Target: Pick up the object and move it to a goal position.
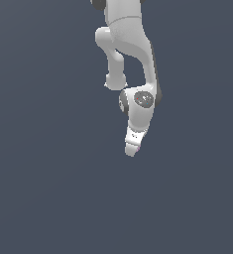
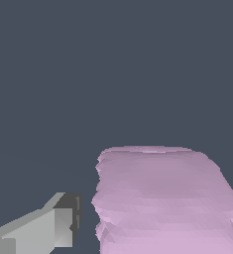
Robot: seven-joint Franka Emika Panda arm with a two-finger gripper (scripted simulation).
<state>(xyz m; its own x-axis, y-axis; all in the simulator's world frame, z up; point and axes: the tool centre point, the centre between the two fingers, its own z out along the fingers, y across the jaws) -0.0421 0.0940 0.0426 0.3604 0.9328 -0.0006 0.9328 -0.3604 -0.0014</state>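
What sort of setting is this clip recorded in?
Most likely a bare simulated test scene, not a real room. The backdrop is flat, featureless grey-blue, the white robot arm is smoothly rendered, and the pink block by the gripper has a faceted, computer-drawn surface.

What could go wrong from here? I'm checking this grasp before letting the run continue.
1. In the wrist view, one finger shows a gap to the pink block, so the grip may not be firm and the block could slip.
2. In the exterior view, the gripper hides nearly all of the block; only a pink sliver shows, so a slip would be hard to spot there.
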